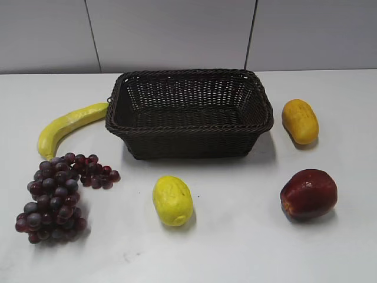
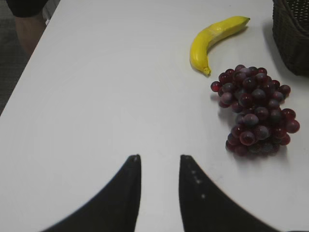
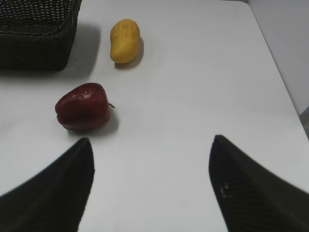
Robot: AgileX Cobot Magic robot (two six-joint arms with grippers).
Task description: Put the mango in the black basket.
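The mango (image 1: 300, 121) is orange-yellow and lies on the white table right of the black basket (image 1: 188, 112). It also shows in the right wrist view (image 3: 124, 40), far ahead and left of my right gripper (image 3: 150, 145), which is wide open and empty. The basket's corner shows in that view (image 3: 38, 34) and in the left wrist view (image 2: 292, 34). My left gripper (image 2: 159, 158) is open with a narrow gap, empty, over bare table far from the mango. Neither gripper shows in the exterior view.
A red apple (image 1: 308, 193) (image 3: 83, 107) lies in front of the mango. A pale yellow bumpy fruit (image 1: 172, 200) lies in front of the basket. A banana (image 1: 68, 125) (image 2: 215, 41) and a grape bunch (image 1: 56, 194) (image 2: 256, 111) lie at left.
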